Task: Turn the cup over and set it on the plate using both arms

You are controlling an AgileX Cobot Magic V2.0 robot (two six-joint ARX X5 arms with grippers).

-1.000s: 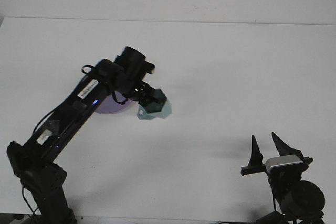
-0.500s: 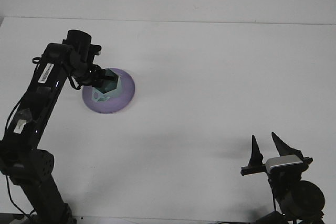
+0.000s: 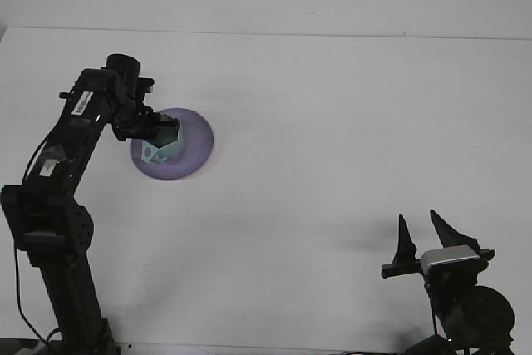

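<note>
Two black arms share the white bench (image 3: 332,122), one at each lower corner of the frame. At the left, the left arm rises from its base at the bottom left edge and reaches up and rightward into the upper left of the frame, where its left tool (image 3: 160,128) sits at the cup (image 3: 163,146). The cup is pale teal with faceted sides, and it rests over the left half of the plate (image 3: 191,151), a round lavender disc lying flat on the bench in the upper left part of the picture. The dark tool covers the cup's upper edge, and from this angle I cannot tell whether its fingers are pinching the cup or have spread away from it. The cup's paler, angled faces show below and to the right of the tool, and whether it stands mouth up or mouth down is not clear at this size. At the lower right of the frame, the right tool (image 3: 418,237) points upward, well apart from the plate and cup; its two dark pointed fingers (image 3: 405,239) stand spread with a clear gap of white bench between them, holding nothing. A grey block sits just below them on the right arm's wrist.
</note>
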